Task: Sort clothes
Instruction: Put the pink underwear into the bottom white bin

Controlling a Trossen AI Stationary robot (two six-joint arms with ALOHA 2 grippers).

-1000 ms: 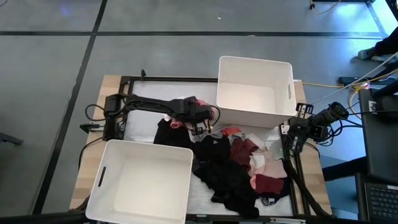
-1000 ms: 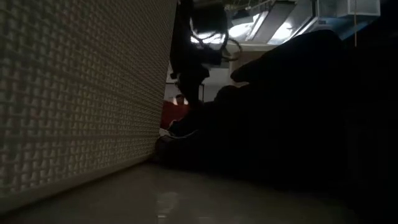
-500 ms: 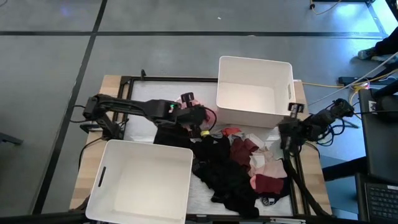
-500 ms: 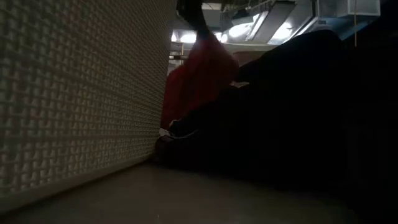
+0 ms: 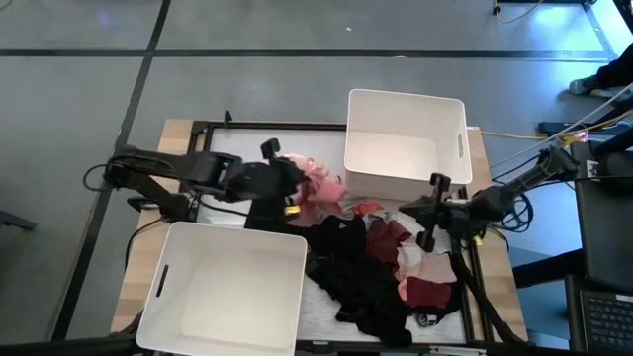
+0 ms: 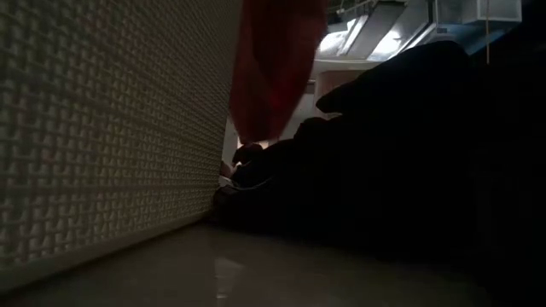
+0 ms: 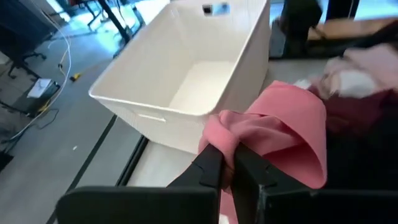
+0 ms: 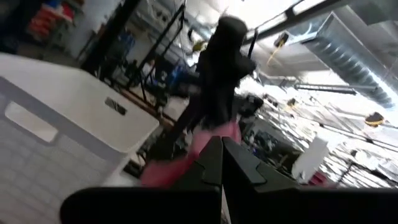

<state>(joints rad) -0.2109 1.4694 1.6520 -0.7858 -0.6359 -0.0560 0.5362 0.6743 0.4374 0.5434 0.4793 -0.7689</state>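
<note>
The left gripper (image 7: 227, 163) is pinching a pink garment (image 5: 318, 183) and holds it lifted at the centre of the high view, above the dark clothes pile (image 5: 361, 267). The right gripper (image 5: 433, 211) hangs pressed together and empty, right of centre. A lift is under way, I'd say; next comes carrying it over a white bin (image 5: 405, 145) and letting go.

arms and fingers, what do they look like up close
Both arms are dark, slim and jointed, with black cables looping along them. The left arm has a small yellow mark near its wrist. Each gripper ends in two narrow black fingers, flat and tapering, seen likewise on the right.
</note>
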